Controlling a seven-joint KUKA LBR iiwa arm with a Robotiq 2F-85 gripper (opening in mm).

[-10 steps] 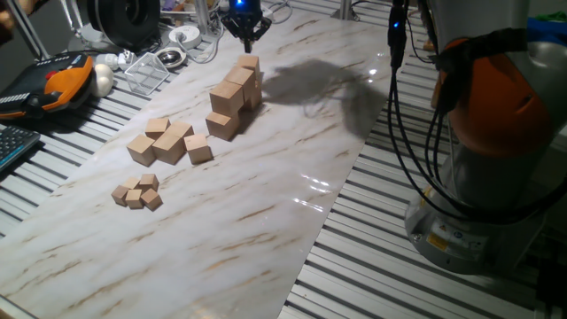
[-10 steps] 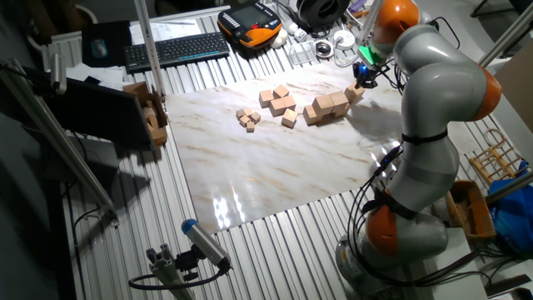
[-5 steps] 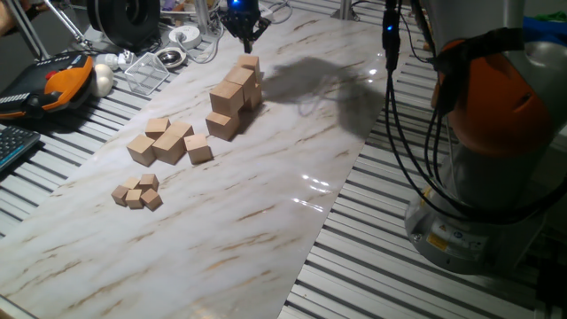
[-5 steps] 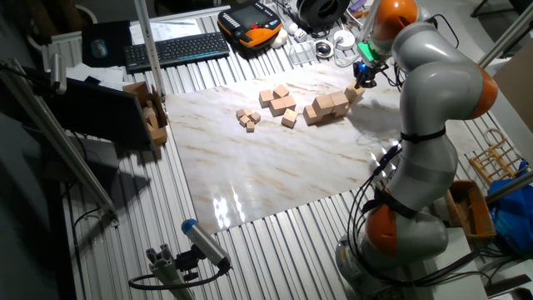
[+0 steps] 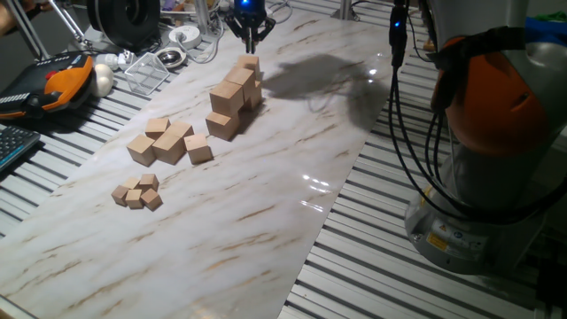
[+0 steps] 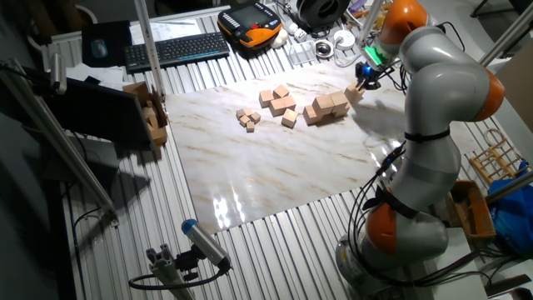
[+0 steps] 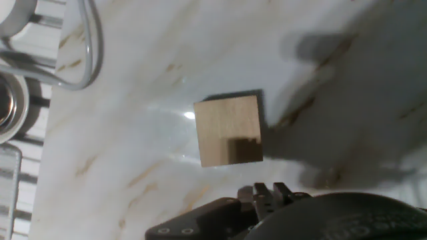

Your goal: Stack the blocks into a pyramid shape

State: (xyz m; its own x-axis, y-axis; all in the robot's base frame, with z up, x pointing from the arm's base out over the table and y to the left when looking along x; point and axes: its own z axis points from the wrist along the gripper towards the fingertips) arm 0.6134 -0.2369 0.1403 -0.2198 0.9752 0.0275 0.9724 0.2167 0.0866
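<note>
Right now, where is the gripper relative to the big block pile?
In one fixed view the gripper hangs just above and behind the far end of the large blocks, away from the medium cubes.

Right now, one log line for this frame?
gripper: above end block, not holding | jaws: cannot tell | blocks: clustered, partly stacked | pyramid: unfinished

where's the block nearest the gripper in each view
One fixed view: the block sits top centre, at the far end of the stack, below the gripper.
The other fixed view: upper right, beside the gripper.
Hand view: centre.
Shared landmark: the marble board.
</note>
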